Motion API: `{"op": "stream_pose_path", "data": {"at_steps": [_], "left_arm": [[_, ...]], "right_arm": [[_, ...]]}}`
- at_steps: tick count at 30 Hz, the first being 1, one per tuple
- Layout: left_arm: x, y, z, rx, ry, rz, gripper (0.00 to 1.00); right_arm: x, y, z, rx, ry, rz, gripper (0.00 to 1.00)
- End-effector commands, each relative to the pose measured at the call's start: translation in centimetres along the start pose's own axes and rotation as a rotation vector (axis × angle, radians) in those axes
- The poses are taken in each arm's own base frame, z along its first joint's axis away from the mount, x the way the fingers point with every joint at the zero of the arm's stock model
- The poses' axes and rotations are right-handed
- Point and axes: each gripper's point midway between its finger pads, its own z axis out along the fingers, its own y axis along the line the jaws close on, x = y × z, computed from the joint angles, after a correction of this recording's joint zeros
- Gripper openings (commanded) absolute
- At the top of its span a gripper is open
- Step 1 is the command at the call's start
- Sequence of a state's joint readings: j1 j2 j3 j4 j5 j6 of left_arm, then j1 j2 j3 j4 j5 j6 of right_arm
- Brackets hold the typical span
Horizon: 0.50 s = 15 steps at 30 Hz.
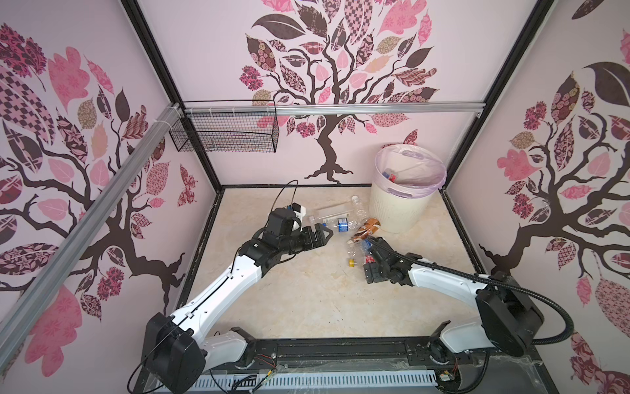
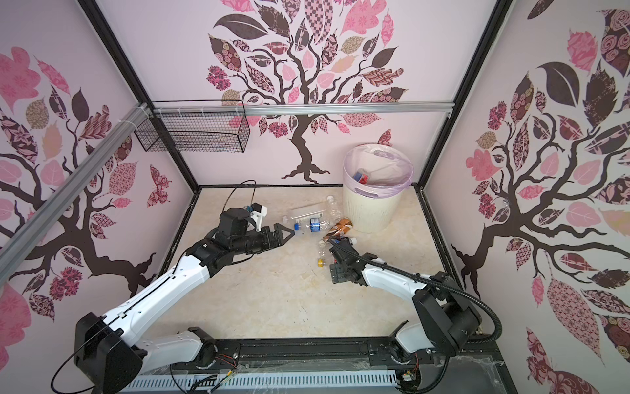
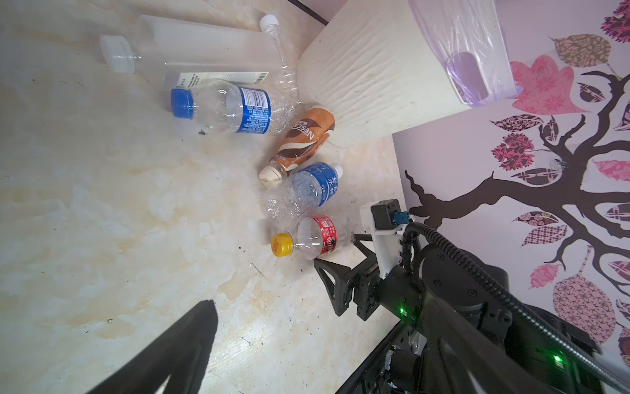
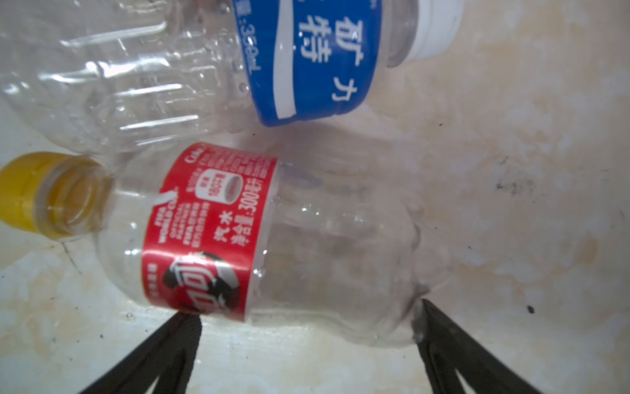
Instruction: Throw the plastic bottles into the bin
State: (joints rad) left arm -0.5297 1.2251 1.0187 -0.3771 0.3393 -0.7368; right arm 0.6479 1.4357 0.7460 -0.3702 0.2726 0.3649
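Right wrist view: right gripper (image 4: pixel 306 310) wide open, tips just beside the lying red-label bottle (image 4: pixel 211 235).
Empty thin plastic (light, slippery, easy to crush), so I would pinch its labelled middle; farther, other bottles (image 1: pixel 342 225) lie before the bin (image 1: pixel 395 208); left gripper (image 1: pixel 325 235) open too.

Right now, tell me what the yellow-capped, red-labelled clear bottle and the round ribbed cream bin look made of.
Yellow-capped, red-labelled clear bottle: thin glossy plastic, see-through with glints. Round ribbed cream bin: probably matte moulded plastic, ribbed wall.
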Motion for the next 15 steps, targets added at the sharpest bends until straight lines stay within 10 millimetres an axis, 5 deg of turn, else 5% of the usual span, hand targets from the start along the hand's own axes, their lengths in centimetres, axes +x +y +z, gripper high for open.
{"op": "stream_pose_path", "data": {"at_steps": [1,15], "left_arm": [[0.4,0.7,-0.3,0.001,0.003,-0.006,0.98],[-1.0,4.0,-2.0,-0.033,-0.033,-0.096,0.98]], "right_arm": [[-2.2,1.8,-0.1,-0.056,-0.036,0.024,0.99],[-5.6,7.6,1.5,-0.137,-0.034,-0.019,0.99]]}}
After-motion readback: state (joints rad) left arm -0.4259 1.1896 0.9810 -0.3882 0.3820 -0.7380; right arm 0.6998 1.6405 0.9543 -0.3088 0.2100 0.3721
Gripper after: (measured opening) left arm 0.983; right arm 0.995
